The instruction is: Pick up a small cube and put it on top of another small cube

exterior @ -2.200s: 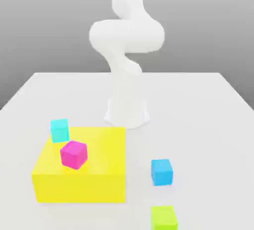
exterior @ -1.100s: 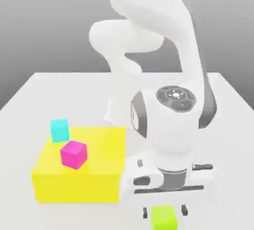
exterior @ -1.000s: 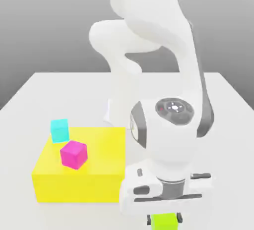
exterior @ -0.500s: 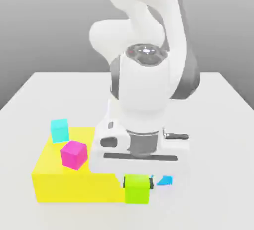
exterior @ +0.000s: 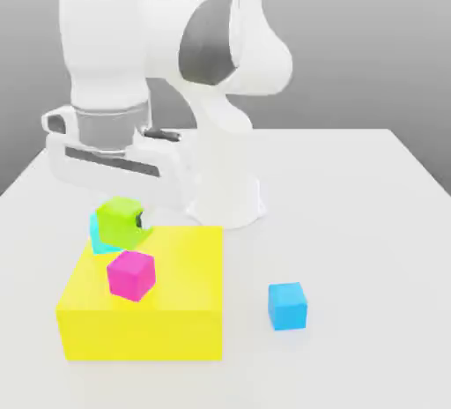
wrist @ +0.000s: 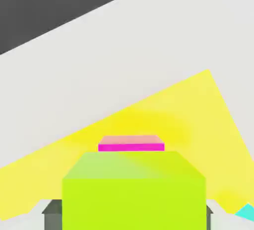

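- The gripper [exterior: 121,222] is clamped on the lime cube [exterior: 120,221], one finger on each side, so the cube hangs clear of everything beneath it.
- The lime cube sits just above the magenta cube, in line with it; this looks like alignment for the drop.
- The turquoise cube rests at the yellow block's [exterior: 176,310] far corner, toward the exterior view's left.
- The magenta cube [exterior: 131,274] stands on the yellow block, close in front of the turquoise cube, so a straight descent seems wise.
- The blue cube [exterior: 287,305] lies on the table [exterior: 370,222], well apart from the block.
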